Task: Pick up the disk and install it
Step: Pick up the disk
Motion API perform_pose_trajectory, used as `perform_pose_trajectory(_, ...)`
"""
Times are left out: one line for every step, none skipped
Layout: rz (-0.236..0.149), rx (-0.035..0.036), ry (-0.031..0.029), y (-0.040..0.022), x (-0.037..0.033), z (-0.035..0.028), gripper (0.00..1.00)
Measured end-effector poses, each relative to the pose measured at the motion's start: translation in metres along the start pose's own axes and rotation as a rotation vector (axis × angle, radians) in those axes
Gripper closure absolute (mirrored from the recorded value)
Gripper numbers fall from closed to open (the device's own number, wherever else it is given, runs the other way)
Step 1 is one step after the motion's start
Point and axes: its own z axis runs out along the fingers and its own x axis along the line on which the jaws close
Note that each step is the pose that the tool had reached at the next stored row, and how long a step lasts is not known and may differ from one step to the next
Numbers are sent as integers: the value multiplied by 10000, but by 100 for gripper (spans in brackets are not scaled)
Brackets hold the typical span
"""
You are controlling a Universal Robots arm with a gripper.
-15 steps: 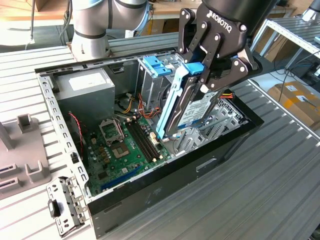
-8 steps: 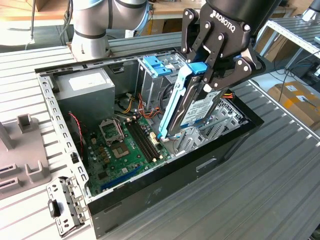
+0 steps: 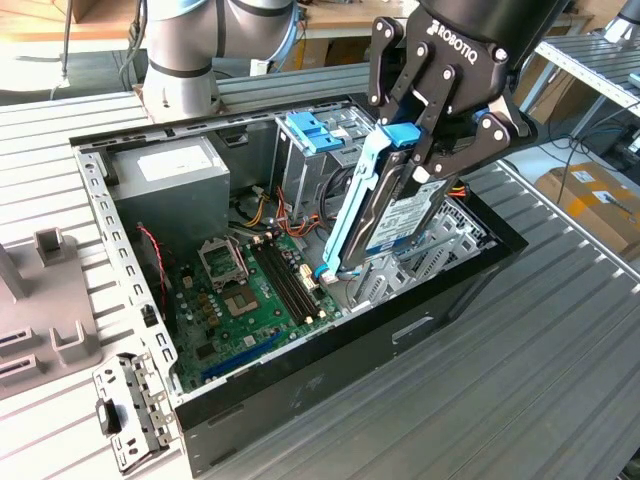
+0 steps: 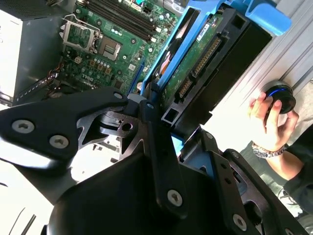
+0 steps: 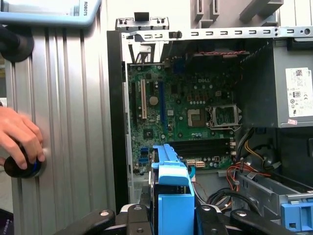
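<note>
The disk (image 3: 398,218), a dark drive with a white-and-blue label in a light blue carrier, hangs steeply tilted over the open computer case (image 3: 330,360). Its lower end is close above the motherboard's edge, beside the metal drive cage (image 3: 300,165) with the blue latch piece (image 3: 314,130). My gripper (image 3: 410,150) is shut on the disk's upper end. The second wrist view shows the disk (image 4: 203,56) edge-on between the black fingers (image 4: 154,127). In the first wrist view the carrier (image 5: 173,196) points toward the case interior, with my gripper (image 5: 173,218) around it.
Inside the case lie the green motherboard (image 3: 250,290), a grey power supply (image 3: 165,175) and loose cables (image 3: 255,210). A person's hand (image 4: 269,117) rests on a black knob on the ribbed table beside the case. A grey fixture (image 3: 40,300) and a metal bracket (image 3: 125,415) sit at the exterior view's left.
</note>
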Motion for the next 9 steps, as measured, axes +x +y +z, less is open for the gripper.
perform_pose_trajectory(0, 1, 2, -7, 0, 0, 64)
perform_pose_trajectory(1, 0, 4, -13, -1, 0, 64)
perform_pose_trajectory(1, 0, 9, -25, -2, -1, 64)
perform_pose_trajectory(0, 1, 12, -36, -2, -1, 64)
perform_pose_trajectory(1, 1, 15, -42, -3, -1, 64)
perform_pose_trajectory(1, 1, 18, -49, -3, -1, 64)
perform_pose_trajectory(1, 1, 20, -54, -4, -1, 64)
perform_pose_trajectory(1, 2, 22, -61, -4, -1, 64)
perform_pose_trajectory(1, 2, 26, -71, -5, -2, 64)
